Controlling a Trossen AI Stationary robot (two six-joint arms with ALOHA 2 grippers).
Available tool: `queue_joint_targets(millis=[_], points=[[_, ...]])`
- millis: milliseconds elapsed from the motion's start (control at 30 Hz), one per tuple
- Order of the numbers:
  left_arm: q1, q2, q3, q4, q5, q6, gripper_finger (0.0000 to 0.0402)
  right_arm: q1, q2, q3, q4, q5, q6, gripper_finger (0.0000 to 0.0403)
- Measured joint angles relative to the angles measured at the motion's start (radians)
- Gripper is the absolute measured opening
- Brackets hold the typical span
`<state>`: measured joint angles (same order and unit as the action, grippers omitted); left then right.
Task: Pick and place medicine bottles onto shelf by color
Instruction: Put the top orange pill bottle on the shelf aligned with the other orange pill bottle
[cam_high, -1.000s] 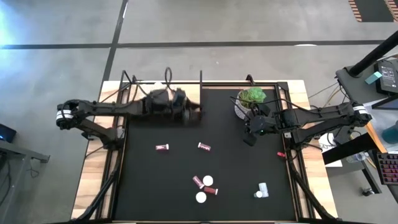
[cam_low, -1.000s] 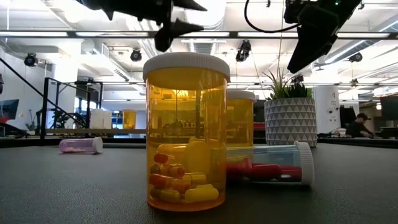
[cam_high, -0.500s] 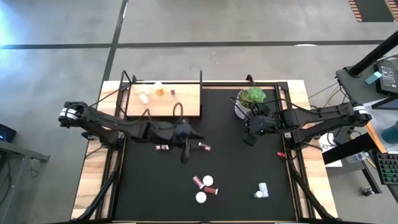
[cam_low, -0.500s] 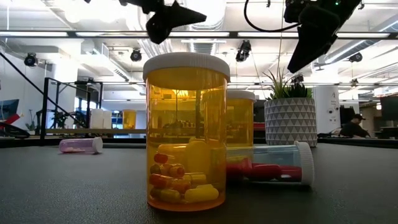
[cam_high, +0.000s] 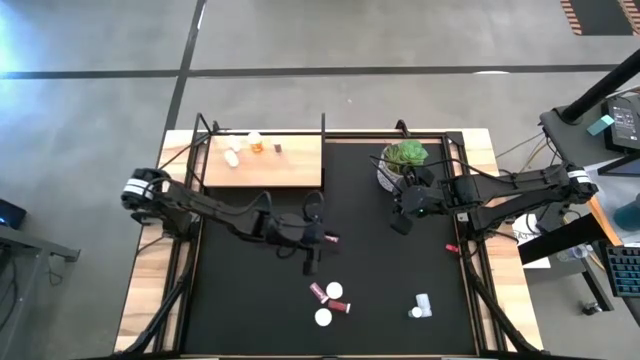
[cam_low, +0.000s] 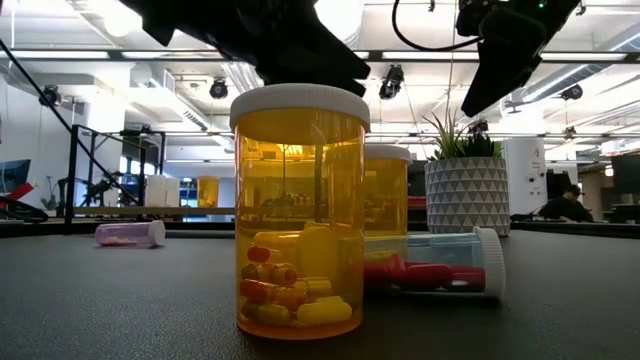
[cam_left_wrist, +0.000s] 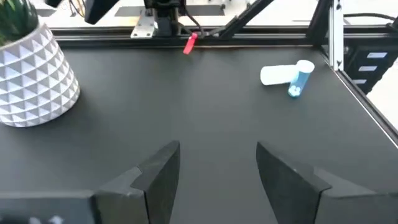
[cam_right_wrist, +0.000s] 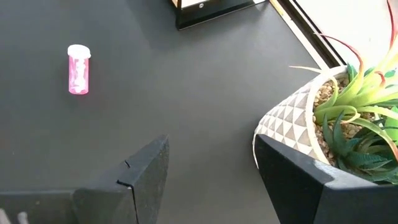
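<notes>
My left gripper (cam_high: 312, 240) hangs open over the middle of the black mat with nothing between its fingers (cam_left_wrist: 163, 169). A maroon bottle (cam_high: 330, 239) lies just beyond it. Several more bottles (cam_high: 328, 302) cluster toward the near edge; in the low view one orange bottle (cam_low: 300, 210) stands upright on its base. A white bottle lies and a blue one stands at the near right. The wooden shelf (cam_high: 290, 170) at the far left carries three small bottles (cam_high: 254, 142). Beside the plant pot, my right gripper (cam_high: 402, 222) waits, open and empty.
A white pot with a green plant (cam_high: 400, 165) stands at the far right of the mat, close to my right gripper. A pink bottle (cam_right_wrist: 78, 70) lies on its side on open mat. A small red object (cam_high: 452, 247) sits at the mat's right edge.
My left gripper has left the shelf, travelling toward the table's near edge and to the right while sinking, and has rolled about its own axis. It now hangs over the middle of the mat, its arm covering the bottle that lay at the left. It stays open.
</notes>
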<state>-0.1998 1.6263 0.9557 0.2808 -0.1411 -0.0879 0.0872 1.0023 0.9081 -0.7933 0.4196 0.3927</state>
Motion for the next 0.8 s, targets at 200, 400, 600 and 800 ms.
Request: queue_joint_targets(millis=[200, 400, 600, 800], points=[[-0.052, 0.007, 0.002, 0.03, 0.004, -0.001, 0.0195, 0.0, 0.0, 0.0, 0.013, 0.0, 0.0, 0.0228], [-0.112, 0.026, 0.001, 0.099, -0.002, 0.02, 0.0195, 0.0, 0.0, 0.0, 0.017, 0.0, 0.0, 0.0228], [-0.139, 0.099, 0.01, 0.132, -0.041, -0.01, 0.0196, 0.0, 0.0, 0.0, 0.022, 0.0, 0.0, 0.0228], [-0.164, 0.128, 0.02, 0.133, -0.053, -0.117, 0.0219, 0.0, 0.0, 0.0, 0.022, 0.0, 0.0, 0.0228]])
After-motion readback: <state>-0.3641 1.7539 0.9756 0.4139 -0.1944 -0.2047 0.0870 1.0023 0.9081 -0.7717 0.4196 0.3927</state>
